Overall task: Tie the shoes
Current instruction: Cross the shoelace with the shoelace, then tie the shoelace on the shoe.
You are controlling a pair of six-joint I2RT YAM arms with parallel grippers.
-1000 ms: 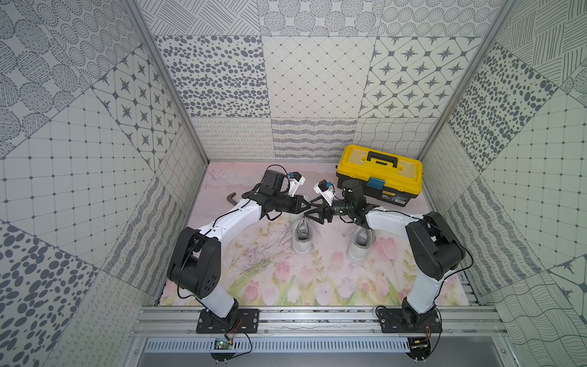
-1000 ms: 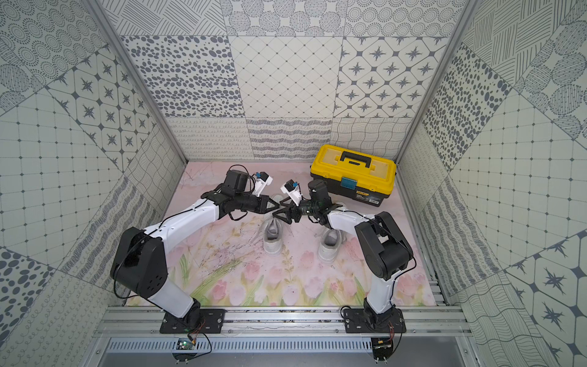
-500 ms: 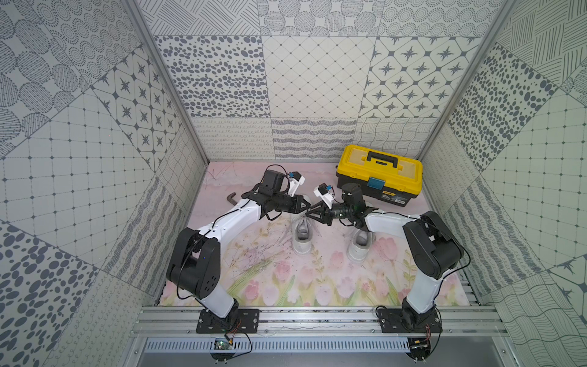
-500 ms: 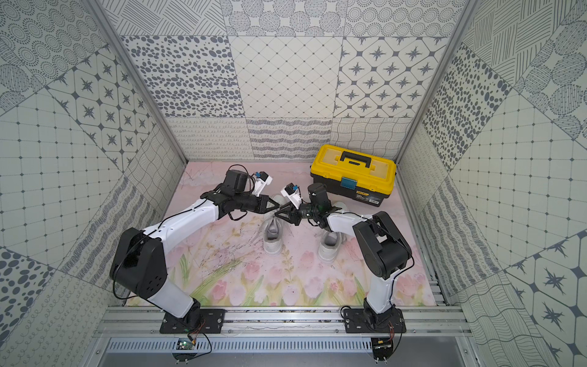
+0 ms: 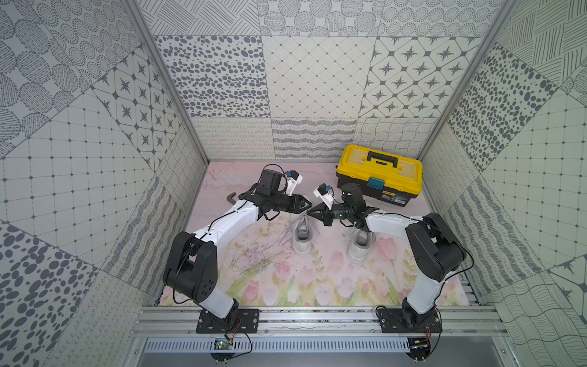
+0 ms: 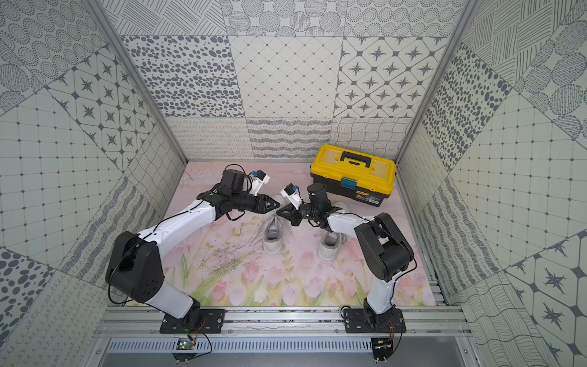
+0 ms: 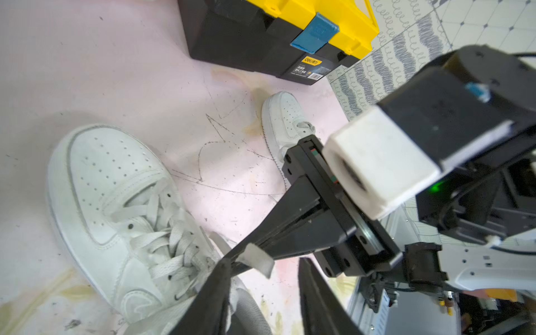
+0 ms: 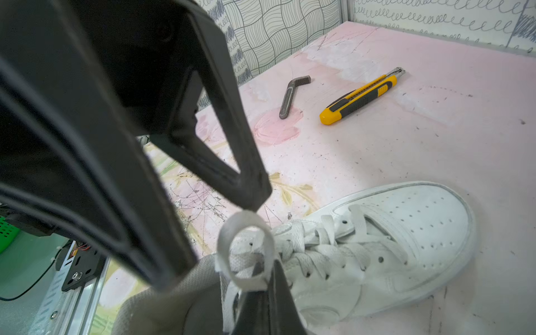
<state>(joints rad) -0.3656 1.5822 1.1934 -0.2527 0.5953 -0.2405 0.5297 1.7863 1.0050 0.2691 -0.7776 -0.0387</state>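
1. The shoes (image 5: pixel 301 243) stand side by side on the mat (image 5: pixel 270 279), toes toward the toolbox (image 5: pixel 379 173); the second shoe (image 5: pixel 359 249) lies partly under the right arm (image 5: pixel 390 224).
2. The right gripper (image 5: pixel 313 212) is pressed together, pinching a loop of lace (image 8: pixel 246 249) above the first shoe.
3. The left gripper (image 5: pixel 305 205) is spread, one finger (image 8: pixel 249 191) just beside the loop.
4. Both grippers meet tip to tip over that shoe's laces.
5. A knife (image 8: pixel 359 97) and a bent key (image 8: pixel 293 95) lie well apart from the shoes.
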